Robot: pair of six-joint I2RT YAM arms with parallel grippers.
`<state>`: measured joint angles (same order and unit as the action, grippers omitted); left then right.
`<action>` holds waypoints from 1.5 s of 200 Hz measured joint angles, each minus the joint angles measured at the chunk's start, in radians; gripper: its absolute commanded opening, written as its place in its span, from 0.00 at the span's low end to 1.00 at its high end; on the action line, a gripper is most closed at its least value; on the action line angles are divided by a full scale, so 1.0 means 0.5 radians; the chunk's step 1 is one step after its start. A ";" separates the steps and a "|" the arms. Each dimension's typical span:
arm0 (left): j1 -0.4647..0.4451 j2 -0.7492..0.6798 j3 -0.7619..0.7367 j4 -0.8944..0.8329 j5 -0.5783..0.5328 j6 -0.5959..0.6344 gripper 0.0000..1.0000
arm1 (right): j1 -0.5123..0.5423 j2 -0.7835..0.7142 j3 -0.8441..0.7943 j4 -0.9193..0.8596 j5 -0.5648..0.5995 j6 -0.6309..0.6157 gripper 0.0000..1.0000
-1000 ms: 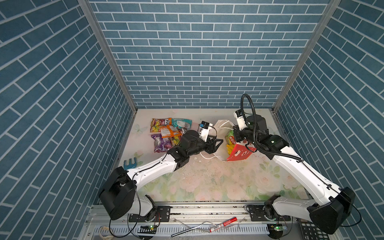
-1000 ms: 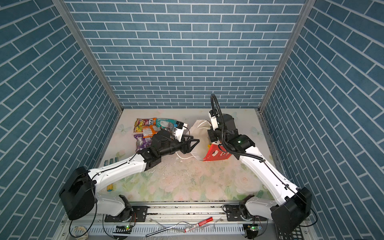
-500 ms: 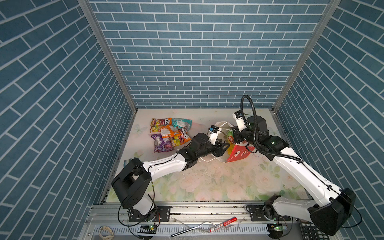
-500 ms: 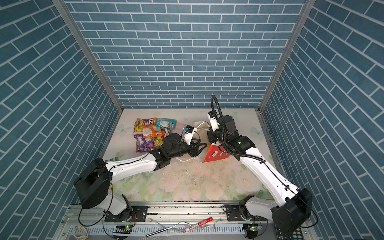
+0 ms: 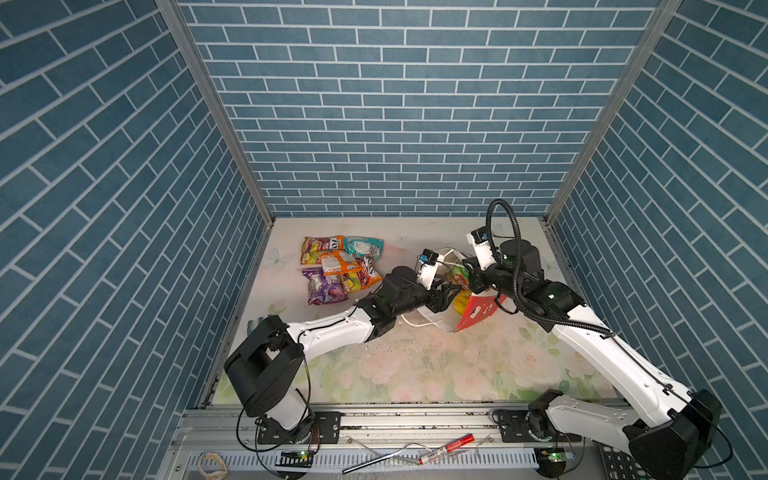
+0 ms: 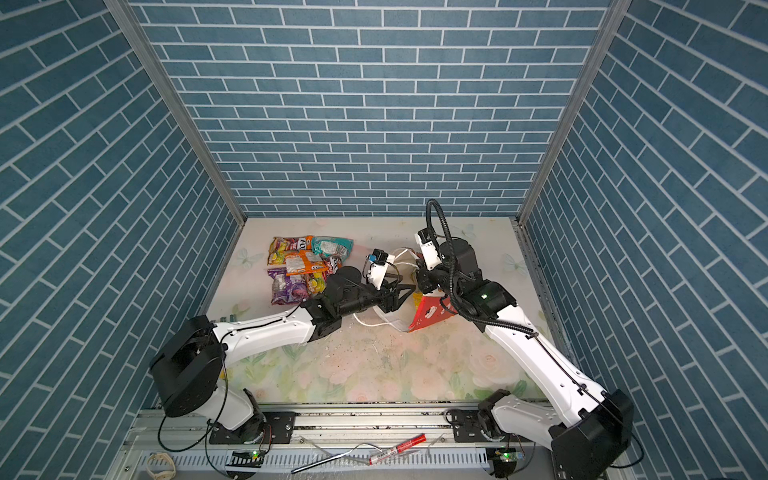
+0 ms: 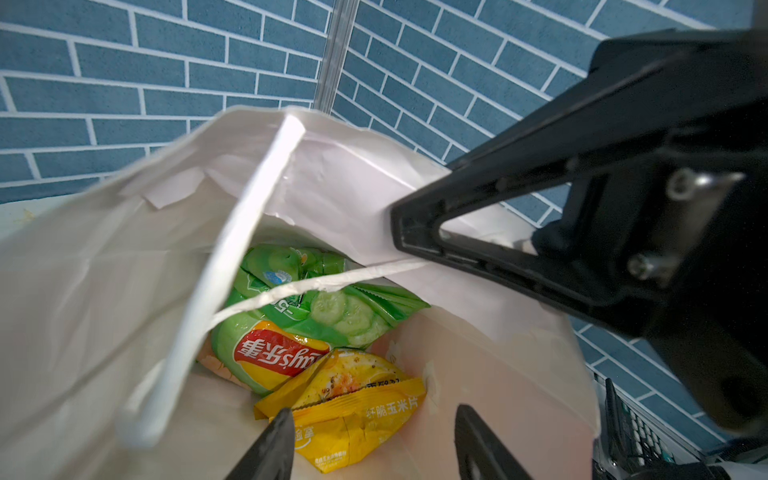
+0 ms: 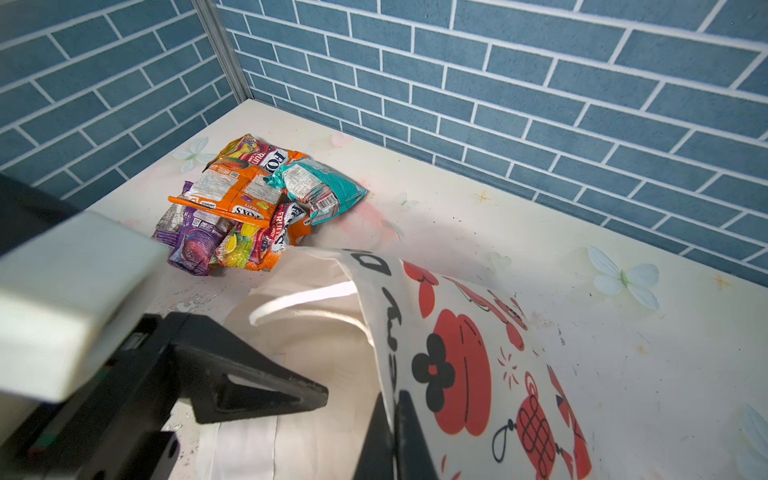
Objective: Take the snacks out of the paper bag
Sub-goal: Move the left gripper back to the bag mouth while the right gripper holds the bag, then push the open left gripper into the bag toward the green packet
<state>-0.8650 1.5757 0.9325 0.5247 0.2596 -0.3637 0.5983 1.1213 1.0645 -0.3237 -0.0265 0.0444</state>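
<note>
**Front edge.** A red marker (image 5: 446,445) lies on the rail below the two arm bases.

**Middle ground.** The flowered table (image 5: 415,374) carries the paper bag (image 5: 477,313), which sits tilted just right of centre with its mouth turned toward the left arm. The left claw (image 7: 374,419) is spread at the mouth, with its tips just over a yellow bag (image 7: 357,415); whether they touch it cannot be told. Beyond the yellow bag lies a green chip bag (image 7: 307,307), and both are deep inside the paper bag. The white cord handles (image 7: 232,257) hang across the opening in front of the green chip bag and partly bar the way in. The right claw (image 8: 392,432) is pressed together on the printed rim of the paper bag, pinching it. In the left wrist view one of its black fingers (image 7: 540,199) crowds the far side of the opening.

**Far left.** A pile of snacks (image 5: 338,270) lies on the table well apart from the paper bag. Its orange packets (image 8: 232,195), a teal packet (image 5: 363,247) and a purple packet (image 5: 322,291) overlap one another.

**Background.** Blue brick walls (image 5: 395,124) enclose the table.
</note>
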 measured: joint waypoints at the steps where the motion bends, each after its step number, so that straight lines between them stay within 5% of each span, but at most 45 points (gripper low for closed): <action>1: 0.000 0.001 0.000 0.002 -0.002 0.001 0.61 | 0.000 -0.004 -0.004 0.003 -0.002 0.000 0.00; 121: -0.002 0.186 -0.011 0.121 -0.047 -0.019 0.54 | 0.000 -0.069 -0.058 0.045 -0.046 0.045 0.00; 300: -0.005 0.641 0.430 -0.009 -0.082 -0.227 0.73 | -0.002 -0.124 -0.175 0.256 -0.037 0.275 0.00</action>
<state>-0.8673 1.8961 1.1477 0.5201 0.2184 -0.4770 0.5972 1.0595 0.9768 -0.1959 -0.0452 0.1818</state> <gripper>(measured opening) 0.720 0.052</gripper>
